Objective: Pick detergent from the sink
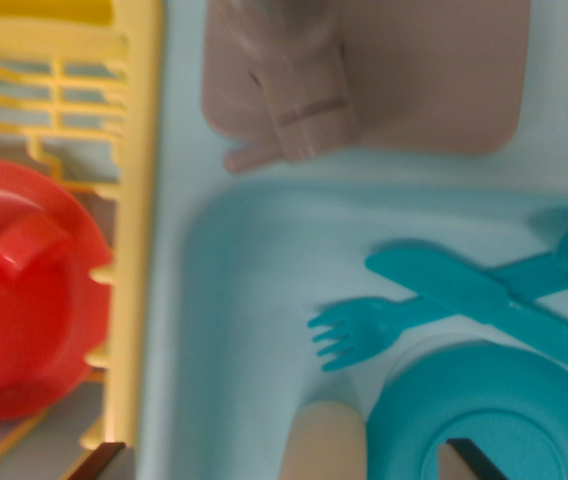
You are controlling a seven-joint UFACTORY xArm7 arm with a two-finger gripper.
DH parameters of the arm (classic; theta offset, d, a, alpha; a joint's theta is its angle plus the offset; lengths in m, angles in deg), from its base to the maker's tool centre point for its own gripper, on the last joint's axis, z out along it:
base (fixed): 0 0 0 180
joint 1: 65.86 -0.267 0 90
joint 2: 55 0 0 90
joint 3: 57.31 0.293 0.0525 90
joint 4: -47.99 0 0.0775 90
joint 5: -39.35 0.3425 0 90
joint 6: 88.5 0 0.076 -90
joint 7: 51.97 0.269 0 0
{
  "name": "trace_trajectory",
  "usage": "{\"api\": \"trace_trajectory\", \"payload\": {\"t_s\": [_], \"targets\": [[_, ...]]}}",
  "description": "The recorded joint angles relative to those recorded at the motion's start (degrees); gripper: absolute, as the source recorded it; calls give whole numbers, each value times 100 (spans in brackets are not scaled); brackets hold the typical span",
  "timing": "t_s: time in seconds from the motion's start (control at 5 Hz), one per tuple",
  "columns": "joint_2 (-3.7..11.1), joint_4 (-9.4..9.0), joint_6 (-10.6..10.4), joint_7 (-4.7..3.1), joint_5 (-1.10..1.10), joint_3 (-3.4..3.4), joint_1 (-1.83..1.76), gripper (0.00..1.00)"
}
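While the wrist view looks straight down into the pale blue toy sink (254, 300), the detergent (322, 440) shows only as a cream, rounded shape against the lower edge of the picture, inside the basin and touching or just beside the rim of a teal plate (484, 420) on the wrist view's right. Its visible part runs up and down in the picture, so its long axis seems to point toward the sink's far rim, though too little shows to be sure. The gripper (289, 462) appears as two dark tips at the bottom edge, one at the sink's left rim and one over the plate, set wide apart and holding nothing. The detergent lies between those tips, nearer the one over the plate, which suggests the coming move is a descent with a small shift toward the wrist view's right rather than a long reach. A teal fork (364, 330) and a teal knife (484, 300) lie crossed in the basin just beyond the plate. Left of the sink stands a yellow dish rack (134, 200) with a red bowl (24, 290); beyond the sink's far rim sits a blurred brown faucet (304, 90).
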Motion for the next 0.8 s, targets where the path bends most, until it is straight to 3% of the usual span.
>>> {"api": "trace_trajectory", "payload": {"t_s": [0.2, 0.4, 0.6, 0.8], "targets": [[0, 0, 0, 0, 0, 0, 0, 0], [12, -210, -217, -71, 7, -20, 17, 0], [12, -210, -217, -71, 7, -20, 17, 0], [22, -403, -417, -137, 13, -39, 32, 0]]}}
